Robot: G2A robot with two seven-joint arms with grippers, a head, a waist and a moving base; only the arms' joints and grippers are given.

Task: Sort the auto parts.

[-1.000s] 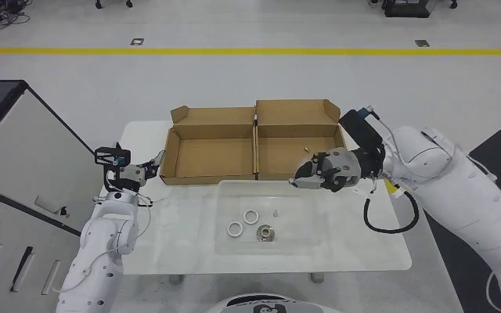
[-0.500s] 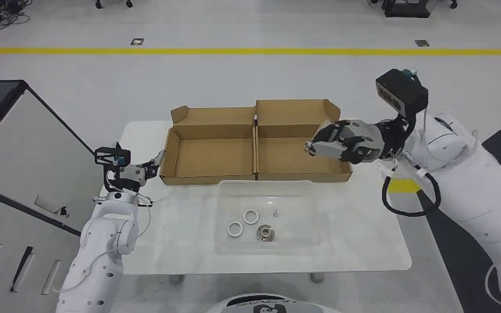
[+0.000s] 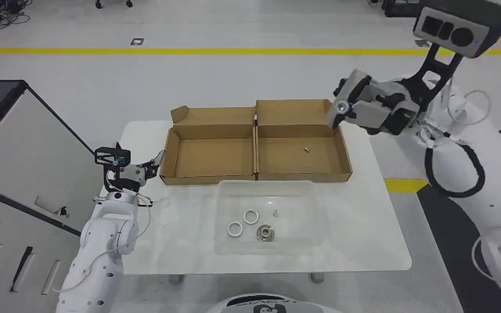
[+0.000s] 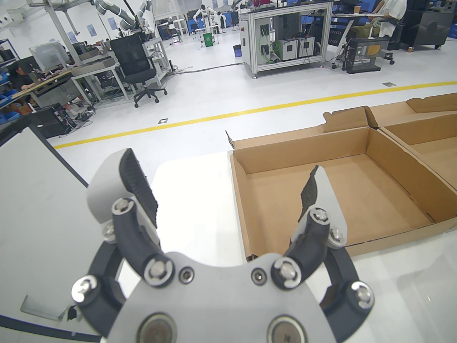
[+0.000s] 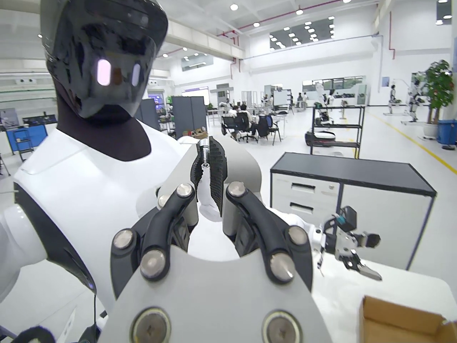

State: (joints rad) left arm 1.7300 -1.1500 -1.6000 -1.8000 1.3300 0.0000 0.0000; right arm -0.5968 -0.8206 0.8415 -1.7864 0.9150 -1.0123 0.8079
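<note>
Our right tool point(image 5: 210, 158) pinches a bolt point(image 5: 204, 149); we should lower it inside the right-hand box point(image 3: 290, 160) before releasing, while our left tool point(image 4: 221, 165) gapes empty.

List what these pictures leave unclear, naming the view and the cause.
1. Right wrist view: small metal part, mostly hidden inside the shut right end effector.
2. Top view: speck in the right cardboard box, too small to identify.
3. Top view: pale bit in the clear tray, too small to identify.
</note>
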